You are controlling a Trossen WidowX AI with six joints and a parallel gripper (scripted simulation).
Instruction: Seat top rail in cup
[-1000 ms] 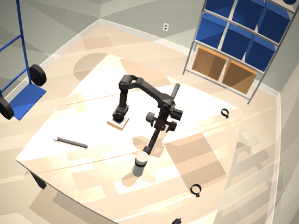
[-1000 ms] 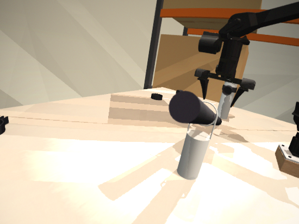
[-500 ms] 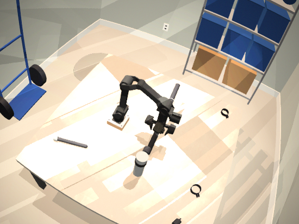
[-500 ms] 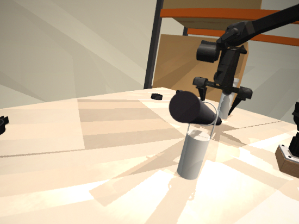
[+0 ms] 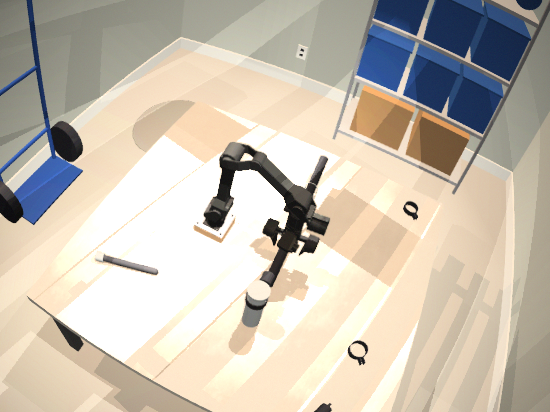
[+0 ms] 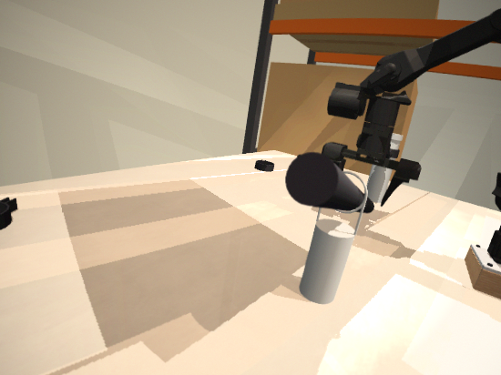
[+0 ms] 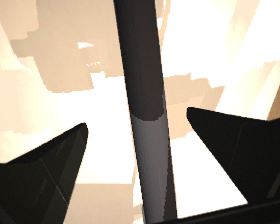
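Observation:
The dark rail [image 5: 280, 263] [image 6: 314, 179] [image 7: 140, 60] passes through the wire loop [image 6: 366, 188] above the shorter grey post [image 6: 325, 261]. Its cut end points at the dark cup [image 5: 268, 277] beside the big post [image 5: 252, 315] [image 6: 378, 181]. Rail and cup overlap in the top view, so whether the end is inside cannot be told. The black band [image 5: 256, 302] sits high on the post, just under the pale cap [image 5: 259, 291]. My gripper [image 5: 287, 247] [image 6: 362, 199] [image 7: 137, 118] is open and empty above the rail, with a finger on each side in the wrist view.
A loose grey bar [image 5: 131, 265] with a pale end lies left of the big post. Black ring clamps [image 5: 411, 209] [image 5: 358, 352] lie to the right. The arm's base [image 5: 215, 226] stands behind the bar. A dark piece [image 5: 324, 408] shows at the bottom edge.

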